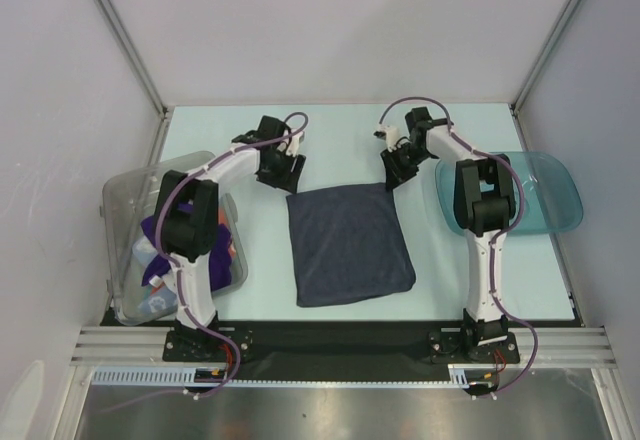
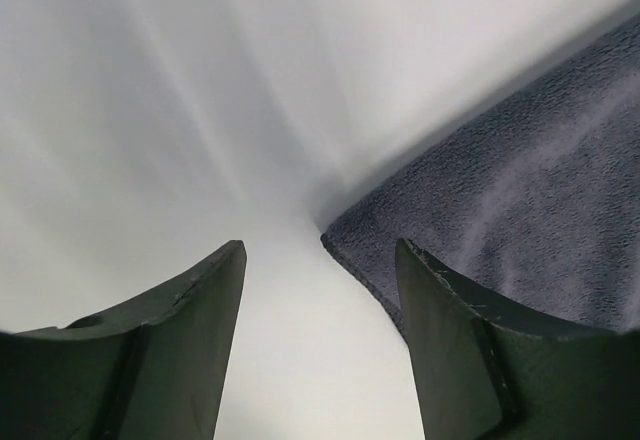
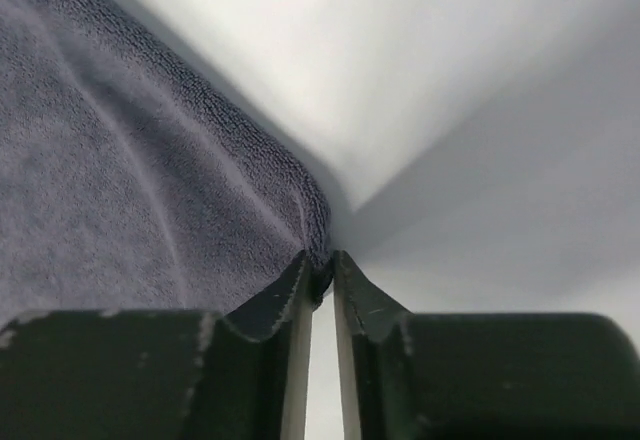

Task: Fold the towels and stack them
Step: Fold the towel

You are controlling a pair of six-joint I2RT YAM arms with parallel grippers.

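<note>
Navy-grey towel [image 1: 350, 245] lies flat and unfolded at the centre of the table [image 1: 250, 135], right gripper [image 3: 322, 262] pinched on its far right corner, left gripper [image 2: 320, 252] spread beside the far left corner; remaining towels [image 1: 152, 262] wait in the clear bin [image 1: 125, 192], none stacked.

My surface [image 1: 340, 130] was pale mint-blue, flat and matte. White panels enclosed it: a back wall [image 1: 340, 30], a left wall [image 1: 60, 110] and a right wall [image 1: 600, 110]. Grey metal struts [image 1: 122, 35] ran along the corner joints. An aluminium rail [image 1: 120, 345] bordered the near edge, and a brushed steel plate [image 1: 340, 415] lay below it. Lighting was even and diffuse, and I cast only soft shadows.
</note>
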